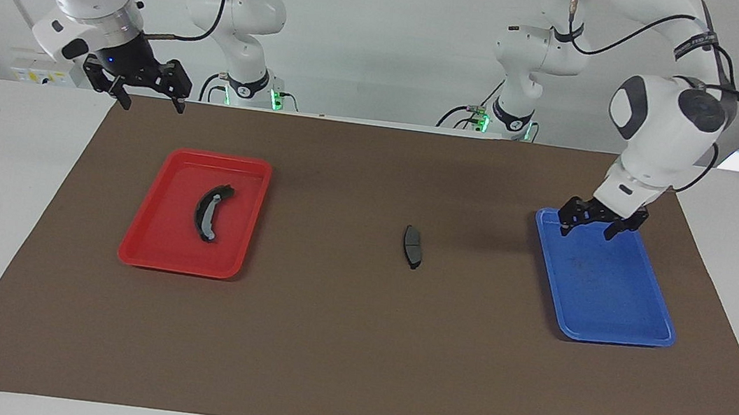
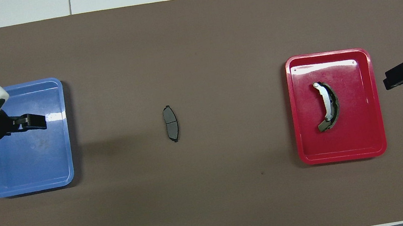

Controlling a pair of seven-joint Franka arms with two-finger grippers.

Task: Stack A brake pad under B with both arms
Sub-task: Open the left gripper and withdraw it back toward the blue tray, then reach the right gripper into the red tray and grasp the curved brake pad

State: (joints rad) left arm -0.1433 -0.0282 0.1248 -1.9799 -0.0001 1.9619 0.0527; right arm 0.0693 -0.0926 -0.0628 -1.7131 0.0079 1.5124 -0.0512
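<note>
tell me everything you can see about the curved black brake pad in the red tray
The B brake pad is a long, strongly curved black crescent with a light grey strip along its face that looks like metal, ending in a small rounded tab at the end farther from the robots. It lies flat near the middle of the red tray, lengthwise along it, touching only the tray floor. No gripper is on it.

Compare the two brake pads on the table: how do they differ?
The A brake pad is short, plain dark grey and only slightly curved; B is longer, strongly curved and black with a light grey strip. A lies on the brown mat mid-table; B lies in the red tray toward the right arm's end. Both lie flat, untouched by either gripper.
</note>
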